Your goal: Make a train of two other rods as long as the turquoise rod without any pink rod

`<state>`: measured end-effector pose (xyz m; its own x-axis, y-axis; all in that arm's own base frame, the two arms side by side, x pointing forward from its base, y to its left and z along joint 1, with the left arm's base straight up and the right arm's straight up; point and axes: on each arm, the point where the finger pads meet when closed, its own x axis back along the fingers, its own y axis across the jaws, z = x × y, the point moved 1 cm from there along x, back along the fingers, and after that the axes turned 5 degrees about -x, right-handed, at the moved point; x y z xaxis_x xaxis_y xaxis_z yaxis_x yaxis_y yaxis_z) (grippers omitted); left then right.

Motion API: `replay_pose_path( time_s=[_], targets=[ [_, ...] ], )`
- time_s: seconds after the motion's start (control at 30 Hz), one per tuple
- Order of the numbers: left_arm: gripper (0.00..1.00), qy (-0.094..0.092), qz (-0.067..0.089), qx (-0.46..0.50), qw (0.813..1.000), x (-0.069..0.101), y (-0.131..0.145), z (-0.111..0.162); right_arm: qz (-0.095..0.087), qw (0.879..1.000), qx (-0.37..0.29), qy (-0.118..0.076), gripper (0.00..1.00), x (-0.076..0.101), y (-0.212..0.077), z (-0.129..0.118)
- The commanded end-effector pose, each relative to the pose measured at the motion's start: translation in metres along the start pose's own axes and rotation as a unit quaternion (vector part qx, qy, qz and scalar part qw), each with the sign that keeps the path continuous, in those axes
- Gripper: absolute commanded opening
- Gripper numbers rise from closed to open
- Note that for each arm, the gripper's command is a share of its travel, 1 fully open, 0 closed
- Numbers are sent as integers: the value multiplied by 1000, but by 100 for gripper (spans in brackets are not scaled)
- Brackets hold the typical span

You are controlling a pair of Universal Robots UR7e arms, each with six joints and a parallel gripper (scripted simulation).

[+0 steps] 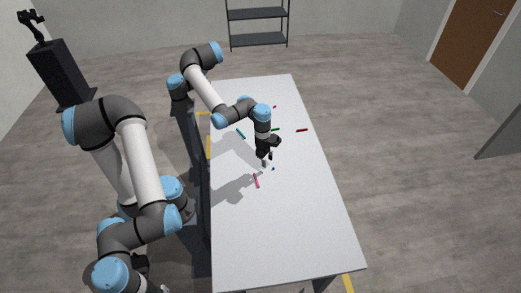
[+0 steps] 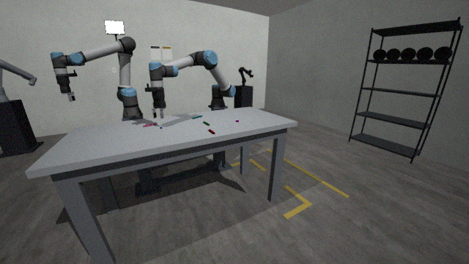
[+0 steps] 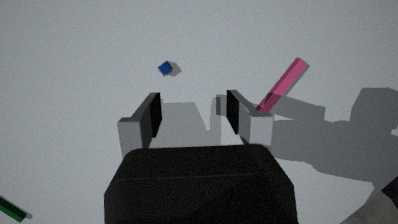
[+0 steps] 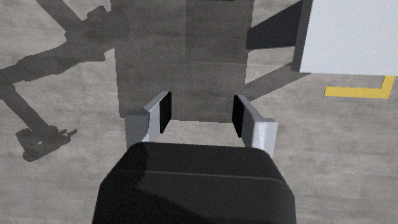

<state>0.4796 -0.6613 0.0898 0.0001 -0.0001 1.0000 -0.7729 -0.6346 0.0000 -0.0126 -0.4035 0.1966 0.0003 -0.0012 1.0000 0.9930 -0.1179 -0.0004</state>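
The turquoise rod (image 1: 241,133) (image 2: 197,116) lies on the table near the arms' side. The green rod (image 1: 275,129) (image 2: 206,123) (image 3: 12,209) lies near the table's middle, with the red rod (image 1: 302,130) (image 2: 212,131) towards the far long edge. The small magenta rod (image 1: 274,107) (image 2: 237,121) lies apart from them. The tiny blue rod (image 1: 273,168) (image 2: 160,127) (image 3: 165,68) lies near the pink rod (image 1: 256,181) (image 2: 149,125) (image 3: 284,85). My left gripper (image 1: 267,159) (image 2: 158,114) (image 3: 193,104) is open and empty above the table, beside the blue rod. My right gripper (image 4: 202,106) is open and empty.
The right arm hangs off the end of the table (image 1: 285,244) (image 2: 110,147) (image 4: 355,40), over the floor. The left arm reaches over the table and casts shadows across the turquoise and pink rods' side. A shelf (image 1: 257,39) (image 2: 403,92) stands away from the table.
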Motion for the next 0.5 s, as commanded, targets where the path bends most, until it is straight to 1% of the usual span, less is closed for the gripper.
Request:
replay_pose_path(
  time_s=[0.0, 0.2, 0.33, 0.47],
  targets=[
    [100, 1, 0, 12, 1000, 2, -3, 0, 0, 1000, 0, -1, 100, 0, 0, 0],
    [100, 1, 0, 43, 999, 2, -11, -2, 0, 1000, 0, -1, 100, 0, 0, 0],
    [100, 1, 0, 88, 996, 2, -23, -5, 0, 1000, 0, -1, 100, 0, 0, 0],
    [100, 1, 0, 147, 989, 2, -39, -10, 0, 1000, 0, -1, 100, 0, 0, 0]
  ],
)
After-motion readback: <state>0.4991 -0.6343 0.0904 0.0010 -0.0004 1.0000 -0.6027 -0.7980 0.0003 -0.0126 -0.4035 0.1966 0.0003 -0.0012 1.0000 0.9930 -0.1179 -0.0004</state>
